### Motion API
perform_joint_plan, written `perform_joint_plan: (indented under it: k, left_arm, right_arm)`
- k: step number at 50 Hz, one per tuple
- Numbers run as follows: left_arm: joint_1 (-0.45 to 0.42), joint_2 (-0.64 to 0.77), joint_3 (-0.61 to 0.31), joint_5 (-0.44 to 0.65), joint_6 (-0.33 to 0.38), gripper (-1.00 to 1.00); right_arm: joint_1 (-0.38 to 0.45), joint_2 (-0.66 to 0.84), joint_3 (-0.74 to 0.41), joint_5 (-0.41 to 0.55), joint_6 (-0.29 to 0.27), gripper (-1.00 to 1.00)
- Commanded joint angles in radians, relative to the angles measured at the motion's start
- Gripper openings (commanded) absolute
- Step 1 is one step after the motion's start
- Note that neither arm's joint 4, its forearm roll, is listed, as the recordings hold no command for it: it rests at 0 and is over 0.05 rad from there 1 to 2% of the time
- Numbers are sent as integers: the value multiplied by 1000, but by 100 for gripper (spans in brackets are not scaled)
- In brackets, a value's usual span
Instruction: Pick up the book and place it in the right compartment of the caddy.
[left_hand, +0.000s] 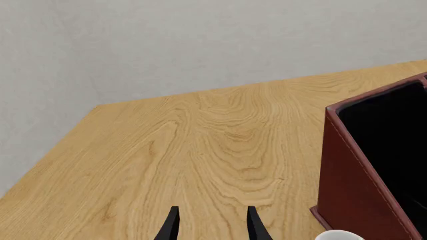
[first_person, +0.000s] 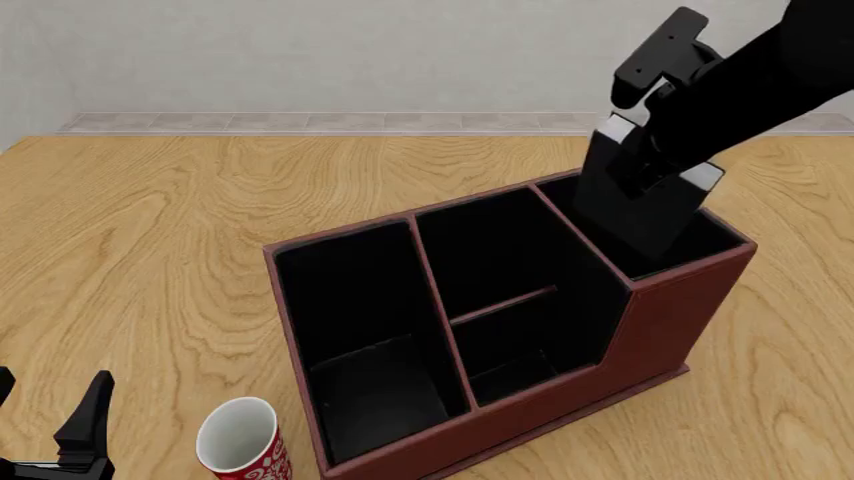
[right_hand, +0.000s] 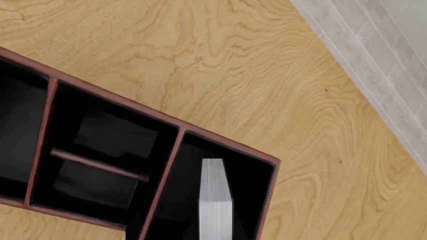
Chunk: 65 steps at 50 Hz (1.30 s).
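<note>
The black book (first_person: 643, 205) with white page edges (right_hand: 215, 200) hangs tilted, its lower end dipped into the right compartment (first_person: 717, 236) of the red-brown caddy (first_person: 657, 325). My right gripper (first_person: 651, 158) is shut on the book's upper end, and its fingers are mostly hidden by the arm. In the right wrist view the book stands edge-on inside the right compartment (right_hand: 250, 192), between its walls. My left gripper (first_person: 51, 425) rests low at the near left, open and holding nothing, its fingertips (left_hand: 172, 226) over bare wood beside the caddy (left_hand: 353, 192).
A red-and-white patterned cup (first_person: 244, 443) stands upright at the near left corner of the caddy, close to my left gripper; its white rim (left_hand: 337, 235) shows in the left wrist view. The caddy's middle section has a low divider (first_person: 505, 303). The table's far edge meets a grey wall.
</note>
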Motion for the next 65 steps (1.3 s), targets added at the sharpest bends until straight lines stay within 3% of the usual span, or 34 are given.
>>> perform_joint_plan:
  k: [1, 38, 65]
  left_arm:
    - [0, 0, 0, 1, 2, 100]
    - [8, 0, 0, 5, 7, 100]
    - [8, 0, 0, 11, 6, 100]
  right_arm:
    - [0, 6, 31, -43, 26, -100]
    - [-3, -3, 209, -183, 84, -100]
    - [-23, 12, 246, -223, 84, -100]
